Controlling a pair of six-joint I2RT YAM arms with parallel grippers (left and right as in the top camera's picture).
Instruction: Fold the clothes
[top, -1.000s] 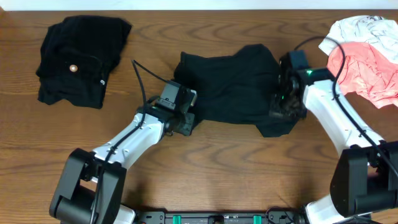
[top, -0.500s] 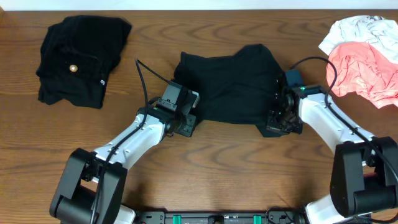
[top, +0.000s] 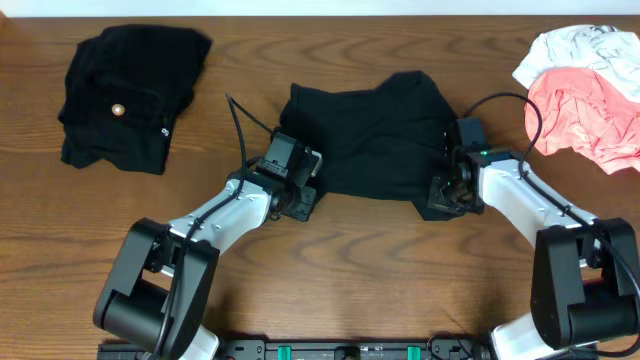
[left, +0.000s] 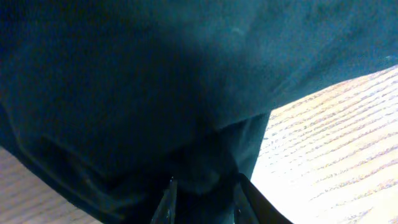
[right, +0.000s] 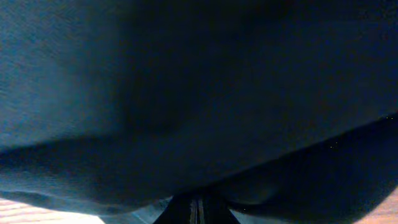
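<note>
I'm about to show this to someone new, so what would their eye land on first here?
The black shirt spread in the middle of the table, with the left gripper partly open at its lower left edge and the right gripper pinching its lower right corner. Next come the dark bundle with a pale button at far left and the pink and white garments heaped at far right.

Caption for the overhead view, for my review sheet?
Left arm and right arm, left jaws partly open, right jaws shut, at lower corners of the black shirt; black garment far left, pink garment far right.
</note>
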